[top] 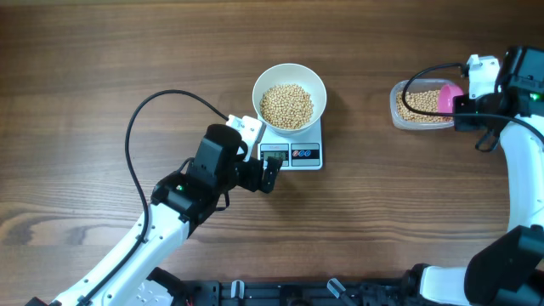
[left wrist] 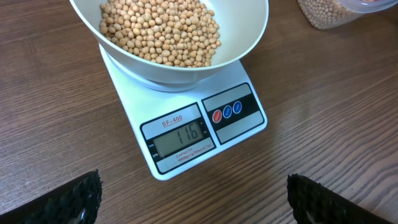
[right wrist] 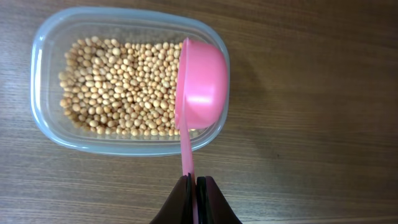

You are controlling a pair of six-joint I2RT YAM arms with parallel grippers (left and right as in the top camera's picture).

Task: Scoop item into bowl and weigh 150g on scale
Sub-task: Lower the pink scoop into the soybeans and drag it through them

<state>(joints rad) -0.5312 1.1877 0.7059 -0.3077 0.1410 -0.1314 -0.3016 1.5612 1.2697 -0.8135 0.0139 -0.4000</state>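
Note:
A white bowl [top: 320, 85] heaped with tan beans [top: 286, 104] stands on the white scale [top: 293, 155]. In the left wrist view the scale [left wrist: 186, 134] shows 116 on its display below the bowl [left wrist: 249, 37]. My left gripper [top: 269, 176] hovers just in front of the scale's front edge. It [left wrist: 194, 199] is open, with nothing between its fingers [left wrist: 68, 202]. My right gripper [right wrist: 194, 186] is shut on the thin handle of a pink scoop [right wrist: 202, 87]. The scoop is turned on edge over the right end of the clear tub [right wrist: 43, 93] of beans [right wrist: 118, 87].
The clear tub [top: 404, 115] sits at the far right of the wooden table, well apart from the scale. A black cable loops from the left arm across the table left of the bowl. Another cable arcs over the tub.

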